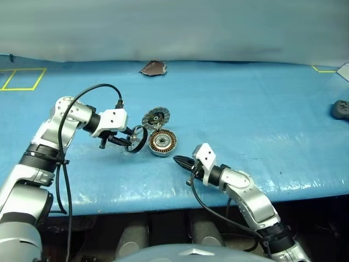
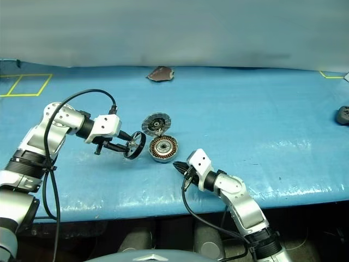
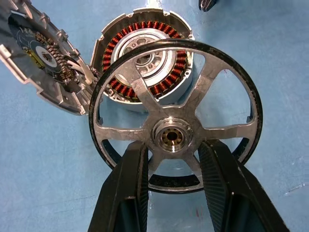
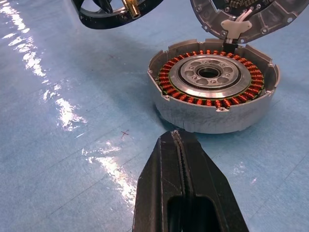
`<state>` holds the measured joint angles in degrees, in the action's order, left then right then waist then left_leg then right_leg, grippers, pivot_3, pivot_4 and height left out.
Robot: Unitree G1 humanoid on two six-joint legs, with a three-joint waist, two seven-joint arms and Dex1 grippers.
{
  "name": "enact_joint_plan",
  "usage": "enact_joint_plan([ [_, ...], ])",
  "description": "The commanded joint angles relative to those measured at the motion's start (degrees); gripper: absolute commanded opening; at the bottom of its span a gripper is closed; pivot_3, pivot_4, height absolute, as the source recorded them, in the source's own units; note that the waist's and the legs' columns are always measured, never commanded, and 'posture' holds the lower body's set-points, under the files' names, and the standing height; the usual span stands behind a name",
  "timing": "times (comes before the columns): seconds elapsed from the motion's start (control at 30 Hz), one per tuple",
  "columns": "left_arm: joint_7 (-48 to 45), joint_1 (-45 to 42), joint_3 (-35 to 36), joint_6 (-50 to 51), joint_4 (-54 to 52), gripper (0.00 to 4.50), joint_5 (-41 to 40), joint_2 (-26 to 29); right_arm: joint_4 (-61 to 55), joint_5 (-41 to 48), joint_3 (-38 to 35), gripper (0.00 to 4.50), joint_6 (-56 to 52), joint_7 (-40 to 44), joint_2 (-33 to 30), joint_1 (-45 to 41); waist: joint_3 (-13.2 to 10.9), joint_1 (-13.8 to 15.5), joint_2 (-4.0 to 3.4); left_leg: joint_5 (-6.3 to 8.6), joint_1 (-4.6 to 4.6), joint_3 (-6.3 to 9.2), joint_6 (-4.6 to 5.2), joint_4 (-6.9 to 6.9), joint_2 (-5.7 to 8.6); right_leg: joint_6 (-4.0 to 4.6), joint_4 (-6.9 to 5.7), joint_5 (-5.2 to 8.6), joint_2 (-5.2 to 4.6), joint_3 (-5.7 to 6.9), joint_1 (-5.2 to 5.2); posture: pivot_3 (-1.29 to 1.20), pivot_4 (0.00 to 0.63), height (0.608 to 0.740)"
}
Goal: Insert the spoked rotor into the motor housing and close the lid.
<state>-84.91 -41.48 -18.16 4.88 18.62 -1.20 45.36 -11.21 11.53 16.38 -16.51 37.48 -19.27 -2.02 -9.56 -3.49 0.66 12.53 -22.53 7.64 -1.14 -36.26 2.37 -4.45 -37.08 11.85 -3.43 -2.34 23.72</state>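
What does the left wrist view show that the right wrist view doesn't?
Left wrist only: the rotor's full face with hub and spokes, gripped by the left end effector, and the lid's inner face. Right wrist only: the shut right end effector low before the housing's outer wall. Both: copper windings, open lid, blue table.

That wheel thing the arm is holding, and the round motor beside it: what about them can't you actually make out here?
- Spoked rotor: in the left wrist view, the left fingers cover its lower spokes and part of the rim.
- Motor housing: in the same view, the rotor hides its near side.
- Lid: cut off by the edge of the right wrist view.
- Lid's outer face: turned away in every view.
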Motion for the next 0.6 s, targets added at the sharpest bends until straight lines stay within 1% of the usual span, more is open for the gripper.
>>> enact_joint_plan([
  [0.03,-0.5,-2.6,1.7,3.6,0.1,1.22,-1.8,-1.0,-1.5,-0.2,-0.3,0.00,1.4,-0.3,0.4,0.3,0.0,0.0,0.00,0.00,0.00,0.00,0.00,-0.01,0.00,0.00,0.00,0.00,0.00,-0.01,0.00,0.00,0.150,0.740],
  [0.27,-1.1,-3.9,0.9,7.8,-0.6,1.22,-2.0,-2.6,-2.3,-0.5,-0.3,0.00,1.4,-0.8,0.6,1.1,0.0,-0.1,0.00,0.00,0.00,0.00,0.00,-0.03,0.00,-0.01,-0.02,0.00,0.01,-0.02,0.00,0.00,0.150,0.740],
  [0.6,-1.3,-4.7,0.3,11.0,-1.9,1.22,-2.1,-4.7,-2.6,-1.0,-0.3,0.00,1.5,-1.4,0.9,1.4,0.0,0.0,0.00,0.00,-0.01,0.00,0.00,-0.17,0.01,-0.04,-0.05,-0.02,0.00,-0.02,-0.04,0.00,0.150,0.740],
])
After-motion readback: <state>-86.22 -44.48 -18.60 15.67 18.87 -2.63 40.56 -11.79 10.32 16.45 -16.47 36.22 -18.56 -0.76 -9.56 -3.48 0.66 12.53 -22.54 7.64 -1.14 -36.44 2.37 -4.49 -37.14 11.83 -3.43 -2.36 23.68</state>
